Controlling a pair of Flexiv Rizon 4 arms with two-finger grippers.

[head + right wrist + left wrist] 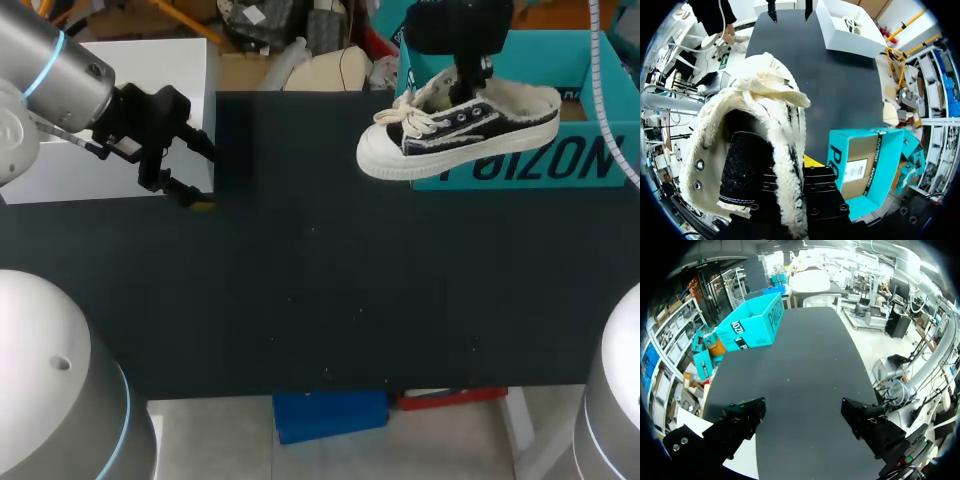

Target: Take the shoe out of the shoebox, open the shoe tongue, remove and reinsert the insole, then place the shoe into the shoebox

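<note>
1. My left gripper (pixel 205 178) hangs at the far left corner of the worktop (pixel 320 300), just beside the white box (pixel 130 70). Its jaws are wide open and hold nothing. If it swings out carelessly toward the shoe, I think it can knock this box.
2. The shoe (pixel 460 125) is in the air at the far right corner, with the toe over the worktop and the heel over the front wall of the shoebox (pixel 560 165). My right gripper (pixel 468 82) is closed on only one fleecy side of its opening. Such a grip on soft material can slip, or the shoe can turn and drop.
3. If I lower too early, the sole can catch on the shoebox wall and push the box.
</note>
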